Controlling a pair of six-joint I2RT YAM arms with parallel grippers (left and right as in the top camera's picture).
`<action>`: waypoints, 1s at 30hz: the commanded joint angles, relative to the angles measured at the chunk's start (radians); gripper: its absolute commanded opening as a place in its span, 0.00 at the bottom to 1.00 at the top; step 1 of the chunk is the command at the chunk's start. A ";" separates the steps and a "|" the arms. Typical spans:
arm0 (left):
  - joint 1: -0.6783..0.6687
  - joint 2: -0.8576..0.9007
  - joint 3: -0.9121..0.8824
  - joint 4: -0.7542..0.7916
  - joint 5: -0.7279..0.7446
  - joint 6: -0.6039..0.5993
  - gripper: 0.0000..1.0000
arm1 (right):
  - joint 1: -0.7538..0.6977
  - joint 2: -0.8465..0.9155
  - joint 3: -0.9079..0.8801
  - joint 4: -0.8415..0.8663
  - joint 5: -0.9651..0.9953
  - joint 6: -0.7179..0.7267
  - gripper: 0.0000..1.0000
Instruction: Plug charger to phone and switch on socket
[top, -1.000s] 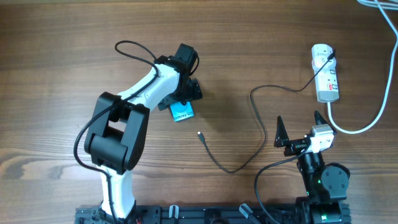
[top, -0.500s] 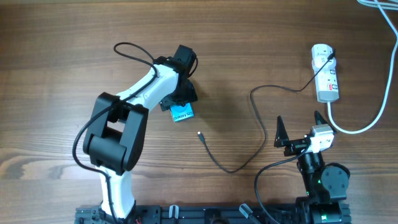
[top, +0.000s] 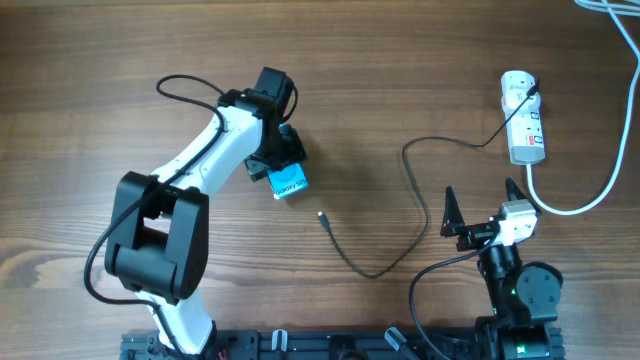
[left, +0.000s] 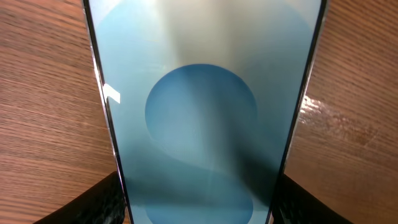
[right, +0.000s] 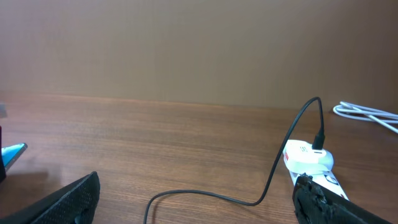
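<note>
Teal-blue with a pale oval: the phone (left: 202, 124) filling the left wrist view, pinched by its long edges between the dark fingers (left: 93, 199) of the left gripper (left: 199, 208). From overhead, the same phone (top: 290, 183) under the left gripper (top: 280, 168), left of the middle of the table (top: 100, 80), white text band at the end away from the wrist. Seemingly tilted up off the wood, though hard to confirm from above.

Just below and right of the phone, apart from it: the plug tip (top: 321, 216) of the charger (top: 375, 274), lying on the wood. Cable looping rightward and then up to its black plug (top: 533, 92), seated in the far end of the socket (top: 523, 117) at the right. Thick white cord (top: 600, 200) curving off from the socket's near end.

Right gripper (top: 481, 203) near the front edge, below the socket, fingers spread wide with only bare wood between them, well apart from the plug tip. In the right wrist view, socket (right: 308, 158) and cable (right: 273, 180) ahead, beyond the parted fingers (right: 68, 199).
</note>
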 joint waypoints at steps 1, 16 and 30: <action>0.001 -0.023 -0.007 -0.009 0.027 -0.010 0.65 | -0.003 0.001 -0.001 0.003 0.013 -0.012 1.00; -0.029 -0.023 -0.019 0.031 0.026 0.016 0.64 | -0.003 0.001 -0.001 0.003 0.013 -0.012 1.00; -0.002 -0.023 -0.019 0.058 0.207 0.161 0.57 | -0.003 0.001 -0.001 0.024 -0.192 0.053 1.00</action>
